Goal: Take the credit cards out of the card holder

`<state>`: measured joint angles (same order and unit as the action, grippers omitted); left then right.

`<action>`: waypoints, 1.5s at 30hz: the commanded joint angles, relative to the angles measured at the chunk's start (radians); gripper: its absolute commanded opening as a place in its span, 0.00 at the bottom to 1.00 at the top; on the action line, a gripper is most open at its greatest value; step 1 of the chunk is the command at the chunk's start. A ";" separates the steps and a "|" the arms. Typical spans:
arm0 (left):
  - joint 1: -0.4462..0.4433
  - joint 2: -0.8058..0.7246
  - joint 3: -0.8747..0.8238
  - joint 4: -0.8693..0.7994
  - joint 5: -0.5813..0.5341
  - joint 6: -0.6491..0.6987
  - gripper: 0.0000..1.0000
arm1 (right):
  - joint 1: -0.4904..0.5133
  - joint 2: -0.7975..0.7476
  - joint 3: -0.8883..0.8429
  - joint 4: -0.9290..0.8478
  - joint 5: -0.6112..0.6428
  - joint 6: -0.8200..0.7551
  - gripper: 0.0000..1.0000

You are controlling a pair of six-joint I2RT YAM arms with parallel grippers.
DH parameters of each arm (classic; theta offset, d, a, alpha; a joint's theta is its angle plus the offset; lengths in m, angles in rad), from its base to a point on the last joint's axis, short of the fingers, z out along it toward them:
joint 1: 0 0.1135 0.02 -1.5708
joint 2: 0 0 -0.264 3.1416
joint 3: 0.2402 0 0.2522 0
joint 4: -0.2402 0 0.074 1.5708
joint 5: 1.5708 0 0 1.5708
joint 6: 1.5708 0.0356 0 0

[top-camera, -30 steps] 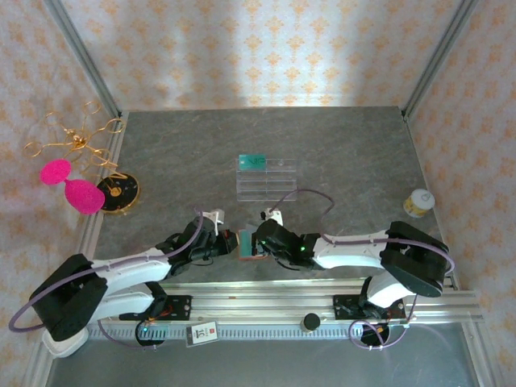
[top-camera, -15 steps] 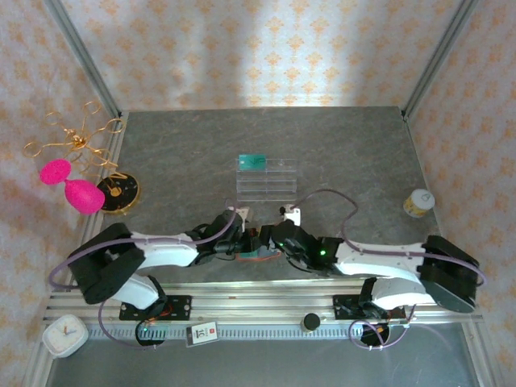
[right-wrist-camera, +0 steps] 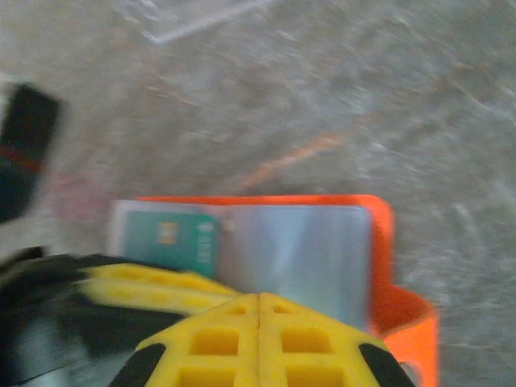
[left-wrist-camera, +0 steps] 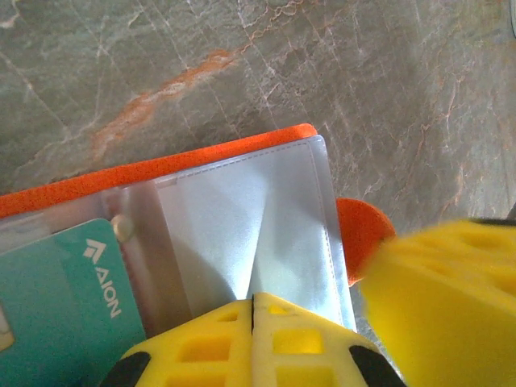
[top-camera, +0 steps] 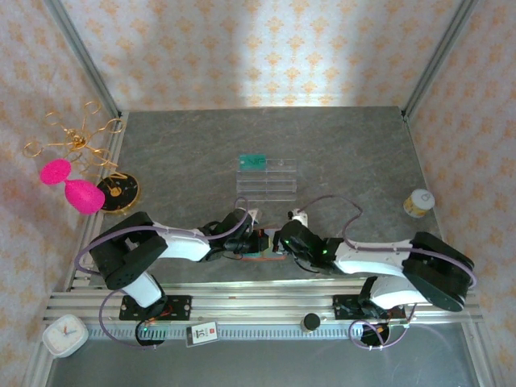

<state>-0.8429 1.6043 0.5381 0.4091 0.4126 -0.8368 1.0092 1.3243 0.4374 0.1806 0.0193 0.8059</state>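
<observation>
Card holder (left-wrist-camera: pixel 242 218) open on surface (left-wrist-camera: pixel 363 81), green card (left-wrist-camera: pixel 64 298) still sleeved, second green card (top-camera: pixel 253 161) in rack (top-camera: pixel 270 184); left gripper (left-wrist-camera: pixel 252 300), right gripper (right-wrist-camera: pixel 259 302) closed.

Beyond my yellow left fingers (left-wrist-camera: pixel 201 347), the card holder (left-wrist-camera: pixel 161 165) is orange, its sleeve (left-wrist-camera: pixel 266 226) silvery. The credit card (left-wrist-camera: pixel 56 282) is teal, white-lettered; the table (left-wrist-camera: pixel 363 72) grey-marbled.

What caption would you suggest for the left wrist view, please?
Left gripper, shut, at the edge of the open orange card holder on the marble table, a teal card in its clear sleeve.
</observation>
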 commanded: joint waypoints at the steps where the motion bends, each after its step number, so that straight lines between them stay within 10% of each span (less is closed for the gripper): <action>1: -0.004 -0.045 -0.012 -0.017 -0.021 0.008 0.00 | -0.017 0.038 -0.028 0.010 -0.018 0.037 0.02; 10: 0.084 -0.298 -0.177 -0.103 -0.131 0.025 0.00 | -0.021 0.051 -0.022 -0.086 0.049 0.067 0.00; 20: 0.117 -0.241 -0.242 -0.039 -0.118 0.035 0.00 | -0.022 0.089 0.013 -0.103 0.048 0.068 0.01; 28: 0.117 -0.259 -0.250 -0.040 -0.118 0.038 0.00 | -0.021 -0.071 0.100 -0.209 0.063 -0.083 0.24; 36: 0.116 -0.256 -0.260 -0.020 -0.113 0.034 0.00 | -0.024 0.013 0.188 -0.032 -0.254 -0.179 0.25; 45: 0.116 -0.257 -0.260 -0.029 -0.113 0.038 0.00 | -0.072 0.201 0.188 0.058 -0.321 -0.123 0.20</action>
<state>-0.7303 1.3449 0.2996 0.3977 0.3061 -0.8165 0.9604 1.5131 0.6373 0.1871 -0.2737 0.6605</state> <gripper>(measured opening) 0.049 0.206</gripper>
